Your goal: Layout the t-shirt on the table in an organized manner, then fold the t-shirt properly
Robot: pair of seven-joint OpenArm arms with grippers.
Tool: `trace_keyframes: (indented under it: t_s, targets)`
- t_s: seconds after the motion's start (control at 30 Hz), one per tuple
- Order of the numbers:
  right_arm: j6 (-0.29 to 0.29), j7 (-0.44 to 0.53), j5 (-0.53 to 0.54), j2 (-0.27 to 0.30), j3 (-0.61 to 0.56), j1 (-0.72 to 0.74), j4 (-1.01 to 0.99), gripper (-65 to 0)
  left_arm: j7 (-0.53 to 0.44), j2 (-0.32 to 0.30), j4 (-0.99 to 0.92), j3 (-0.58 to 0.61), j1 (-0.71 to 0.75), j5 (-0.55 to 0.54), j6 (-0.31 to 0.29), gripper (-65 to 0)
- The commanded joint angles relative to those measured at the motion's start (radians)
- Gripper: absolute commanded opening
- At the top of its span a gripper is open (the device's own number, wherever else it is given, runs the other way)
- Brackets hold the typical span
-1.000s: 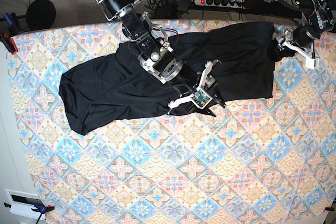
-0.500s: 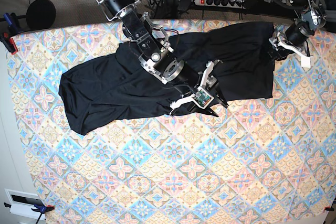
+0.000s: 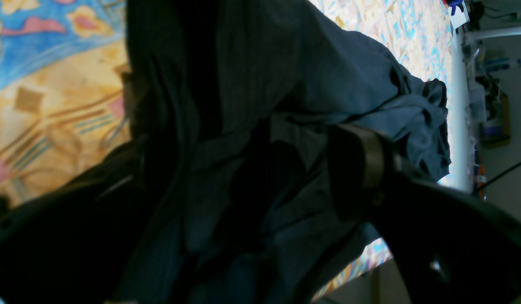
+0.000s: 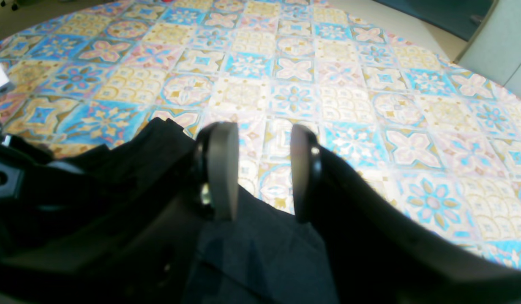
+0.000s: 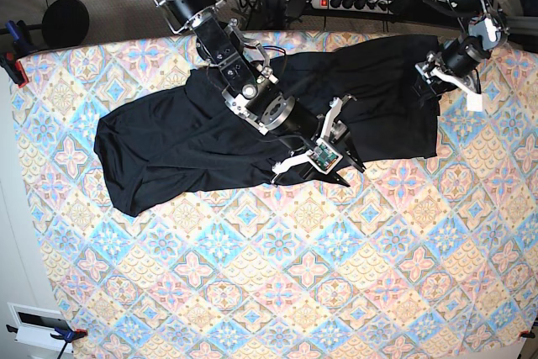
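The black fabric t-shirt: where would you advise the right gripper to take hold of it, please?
Probably the black fabric t-shirt's near hem edge, approached from the bare patterned table side: the open right gripper already straddles that flat edge.

From my left wrist camera I can't make out the left gripper (image 3: 260, 177): its fingers are dark blurs against the t-shirt (image 3: 311, 80), so any cloth between the jaws is unclear. The right arm hides the shirt's middle. In my right wrist camera the frame cuts off its body.
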Motion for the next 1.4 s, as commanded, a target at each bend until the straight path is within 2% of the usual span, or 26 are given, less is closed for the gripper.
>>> trace_keyframes:
  t_s: [0.0,0.27,0.4,0.63,0.87,1.1,1.37]
  targets:
    - [0.001,0.029,0.005,-0.013,-0.001,0.017,0.024,-45.4,0.044,0.002,-0.018,0.004,0.005,0.035,0.012,-13.6]
    - [0.001,0.029,0.005,-0.013,-0.001,0.015,0.024,-45.4,0.043,0.003,-0.176,0.007,-0.052,0.034,0.012,-13.7]
    - [0.001,0.029,0.005,-0.013,-0.001,0.015,0.024,-45.5,0.043,0.005,-0.176,0.009,-0.052,0.035,0.012,-13.7]
    - [0.001,0.029,0.005,-0.013,-0.001,0.015,0.022,-45.6,0.044,-0.003,-0.176,0.078,-0.053,0.037,0.013,-13.7]
    - [0.001,0.029,0.005,-0.013,-0.001,0.015,0.021,-45.6,0.050,0.000,-0.174,0.081,-0.053,0.120,0.013,-13.8]
    - [0.001,0.029,0.005,-0.013,-0.001,0.015,0.019,-45.6,0.044,-0.017,-0.174,0.198,-0.050,0.124,0.013,-13.8]
    - [0.001,0.029,0.005,-0.013,-0.001,0.015,0.014,-45.6,0.049,-0.017,-0.174,0.201,-0.050,0.124,0.013,-13.8]
